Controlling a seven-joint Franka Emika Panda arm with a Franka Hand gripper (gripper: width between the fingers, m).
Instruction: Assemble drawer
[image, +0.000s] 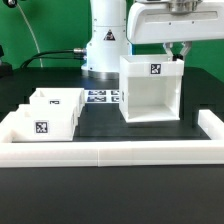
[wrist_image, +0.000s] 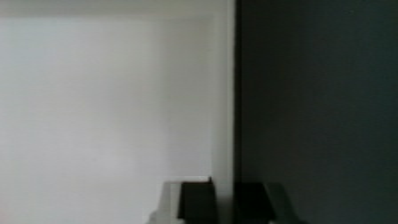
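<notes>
The drawer's tall white housing (image: 150, 88) stands upright on the black table at the exterior view's right, open side to the front, with a tag on its upper edge. Two small white trays (image: 42, 122) (image: 58, 100) sit one behind the other at the left. My gripper (image: 178, 52) is closed on the housing's top right wall. In the wrist view the gripper (wrist_image: 228, 192) has its dark fingers (wrist_image: 196, 203) on either side of that wall's edge, close together. The white housing wall (wrist_image: 107, 100) fills one half of that view and dark table the other.
The long low white border wall (image: 110, 152) runs along the front and up both sides of the table. The marker board (image: 100, 97) lies flat between the trays and the housing. The robot's white base (image: 105, 40) stands behind.
</notes>
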